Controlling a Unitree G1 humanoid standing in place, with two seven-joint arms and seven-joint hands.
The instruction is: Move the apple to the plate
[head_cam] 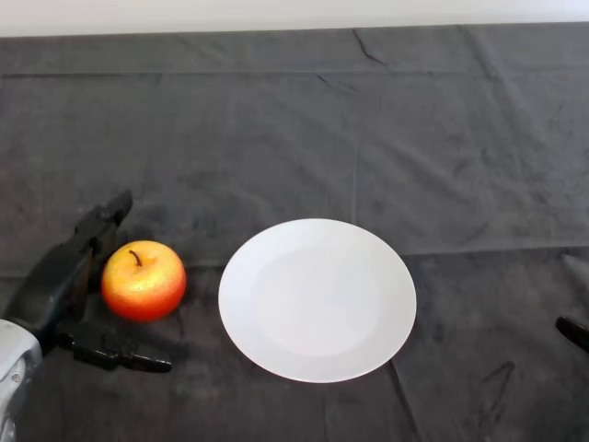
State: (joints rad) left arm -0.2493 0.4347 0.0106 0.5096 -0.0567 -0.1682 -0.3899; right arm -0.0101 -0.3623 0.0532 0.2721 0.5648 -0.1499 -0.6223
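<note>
A red and yellow apple (144, 280) with a dark stem stands on the dark cloth, just left of a white plate (317, 299). The plate holds nothing. My left hand (57, 284) is at the apple's left side, open. Its fingers (103, 219) reach past the apple's far left side and its thumb (120, 357) lies on the cloth in front of the apple. The apple sits in the gap between them; I cannot tell whether the hand touches it.
The dark cloth (368, 138) covers the whole table and has creases. A small dark object (575, 331) shows at the right edge. A pale wall strip (276, 14) runs along the far edge.
</note>
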